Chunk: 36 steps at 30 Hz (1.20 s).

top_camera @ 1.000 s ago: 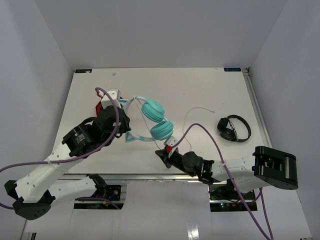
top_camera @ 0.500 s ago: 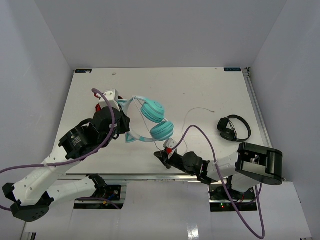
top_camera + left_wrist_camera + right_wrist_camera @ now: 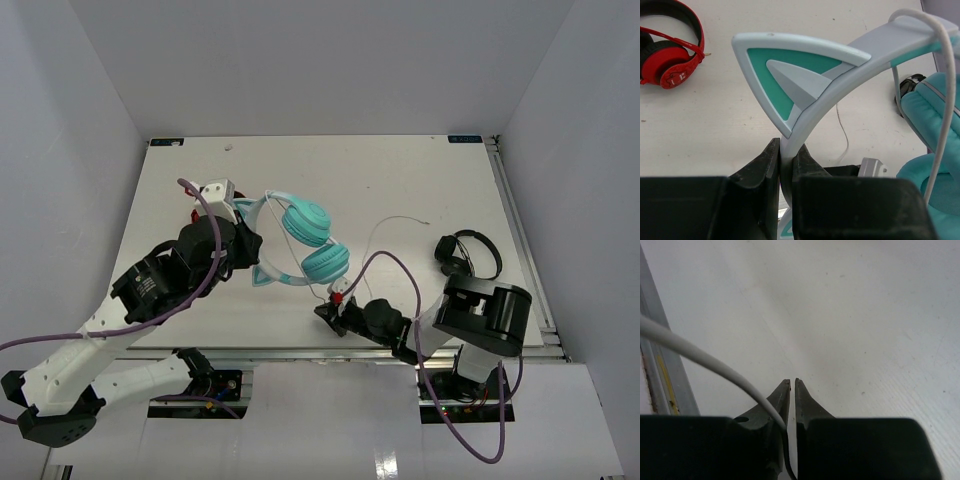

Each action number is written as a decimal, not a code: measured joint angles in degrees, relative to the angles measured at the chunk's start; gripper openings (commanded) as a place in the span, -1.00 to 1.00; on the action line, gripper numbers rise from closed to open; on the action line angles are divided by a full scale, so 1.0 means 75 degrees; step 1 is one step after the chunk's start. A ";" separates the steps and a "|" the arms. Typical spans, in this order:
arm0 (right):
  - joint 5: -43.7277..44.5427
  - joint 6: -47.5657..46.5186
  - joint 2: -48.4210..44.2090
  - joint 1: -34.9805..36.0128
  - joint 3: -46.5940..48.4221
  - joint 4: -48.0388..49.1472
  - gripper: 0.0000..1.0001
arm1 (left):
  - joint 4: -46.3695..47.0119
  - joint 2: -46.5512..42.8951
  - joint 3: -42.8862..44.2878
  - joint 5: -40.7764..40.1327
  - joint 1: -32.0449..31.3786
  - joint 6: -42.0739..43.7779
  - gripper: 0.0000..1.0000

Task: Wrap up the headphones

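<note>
Teal headphones (image 3: 305, 222) in left jaws, cord (image 3: 715, 363) in right jaws.

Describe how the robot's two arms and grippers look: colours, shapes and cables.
The left arm and right arm have white links with rounded black joint housings; a purple cable loops along each. The left gripper and right gripper are black, each with two tapered, wedge-shaped fingers.

I can read no text anywhere. Two small dark stickers (image 3: 166, 142) sit at the far corners of my worktop (image 3: 400, 180), too small to read.
</note>
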 measured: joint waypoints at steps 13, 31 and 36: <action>-0.1271 0.0748 0.0000 -0.1861 -0.0077 -0.0095 -0.85 | 0.0105 -0.0316 -0.0274 0.1940 0.0001 0.1137 -1.00; -0.4301 0.0126 -0.1625 -0.4112 0.5985 -0.8128 -0.85 | -0.0557 0.1153 -0.0864 0.2366 0.0020 0.3272 -1.00; -0.4361 -0.0108 -0.1679 -0.4140 0.6443 -0.9699 -0.85 | -0.0773 0.1412 -0.0831 0.1434 0.0011 0.3318 -1.00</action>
